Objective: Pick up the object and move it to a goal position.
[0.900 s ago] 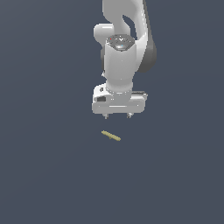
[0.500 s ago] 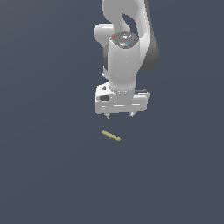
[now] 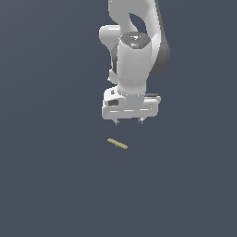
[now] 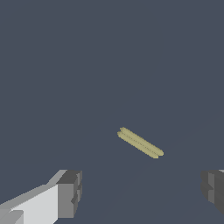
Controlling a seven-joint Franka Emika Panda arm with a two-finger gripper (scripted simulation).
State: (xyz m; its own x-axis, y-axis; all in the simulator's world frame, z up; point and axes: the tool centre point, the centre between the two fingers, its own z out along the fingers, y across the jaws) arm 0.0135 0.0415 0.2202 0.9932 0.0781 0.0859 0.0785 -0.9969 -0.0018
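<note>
— How many things are on the worktop (image 3: 51,176)?

— Just one: a single thin yellowish-tan stick (image 3: 117,144), lying flat on the plain dark grey surface. In the exterior view it runs on a slant, its end toward the exterior view's left sitting a little higher in the picture than the other end.

— And the arm?

— One white arm (image 3: 134,60), coming down from the top of the exterior view, with one gripper (image 3: 128,121) at its end pointing straight down. Two short fingertips (image 3: 115,122) show under the wide white body of the gripper.

— Is the gripper holding the stick?

— No. The gripper hangs above the stick, apart from it, with bare surface showing between the fingertips and the stick. The stick lies just below the gripper, slightly toward the exterior view's left of its middle.

— Are the fingers spread or closed?

— Spread wide. In the wrist view the two grey finger pads (image 4: 70,192) stand far apart at opposite sides, nothing between them but the dark surface, and the stick (image 4: 140,142) lies beyond them, touching neither. The stick is much narrower than the gap.
</note>
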